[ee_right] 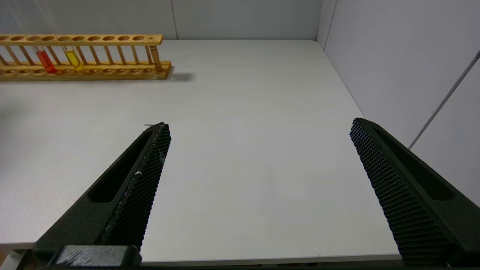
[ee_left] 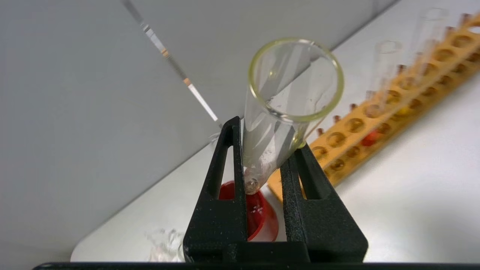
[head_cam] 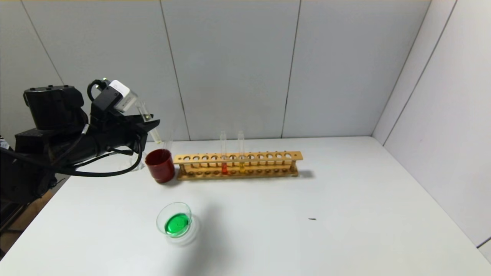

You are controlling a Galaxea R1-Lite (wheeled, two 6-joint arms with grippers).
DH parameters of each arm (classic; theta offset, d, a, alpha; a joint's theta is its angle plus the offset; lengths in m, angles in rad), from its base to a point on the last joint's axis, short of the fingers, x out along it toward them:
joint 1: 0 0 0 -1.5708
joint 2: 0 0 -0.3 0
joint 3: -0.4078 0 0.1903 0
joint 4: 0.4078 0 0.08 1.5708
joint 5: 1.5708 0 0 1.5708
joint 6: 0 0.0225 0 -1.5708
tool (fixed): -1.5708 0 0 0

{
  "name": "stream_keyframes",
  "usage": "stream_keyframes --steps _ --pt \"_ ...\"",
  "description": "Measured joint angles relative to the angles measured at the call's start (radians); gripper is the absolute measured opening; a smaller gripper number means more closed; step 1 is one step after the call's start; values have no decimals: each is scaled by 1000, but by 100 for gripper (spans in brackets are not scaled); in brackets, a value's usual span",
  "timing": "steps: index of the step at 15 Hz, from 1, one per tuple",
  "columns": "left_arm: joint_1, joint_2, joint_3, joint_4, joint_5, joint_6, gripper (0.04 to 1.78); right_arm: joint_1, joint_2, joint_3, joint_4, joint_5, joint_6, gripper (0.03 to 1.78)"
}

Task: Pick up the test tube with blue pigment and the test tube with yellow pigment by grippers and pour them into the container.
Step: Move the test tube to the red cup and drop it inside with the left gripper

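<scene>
**Left gripper holds an emptied tube over the red cup**

In the head view the left gripper (head_cam: 147, 124) sits at the left of the frame, raised above the counter (head_cam: 345, 214), with a clear test tube (head_cam: 149, 122) slanting through it just above the dark red cup (head_cam: 160, 165). The left wrist view adds what that view cannot: the fingers (ee_left: 225, 180) are clenched on the tube's middle, its open mouth faces the camera, and it holds no liquid, only a faint yellowish tint at the rim, so which pigment it carried cannot be told. The red cup shows directly behind the fingers.

The glass dish (head_cam: 174, 220), at lower left of centre in the head view, holds green liquid. It appears in neither wrist view.

The wooden rack (head_cam: 238, 165) stands at mid-frame just beside the cup, with a red-liquid tube (head_cam: 224, 161) and a yellow-liquid tube (head_cam: 241, 161) upright, one empty hole between them.

The right gripper (ee_right: 258, 180) shows only in its own wrist view, low over the counter's near edge, fingers spread wide and grasping nothing, with the rack at upper left.
</scene>
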Motion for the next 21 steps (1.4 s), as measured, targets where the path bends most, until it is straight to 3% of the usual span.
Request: stream_keyframes --steps 3,7,15,21 --pt "21 4 -9 41 89 -42 31 0 0 0 0 0 0 175" --pt "29 16 -83 164 94 -171 31 0 0 0 0 0 0 175" --pt "64 137 -213 200 137 -188 31 0 0 0 0 0 0 175" --pt "73 220 -324 327 126 -257 31 0 0 0 0 0 0 175"
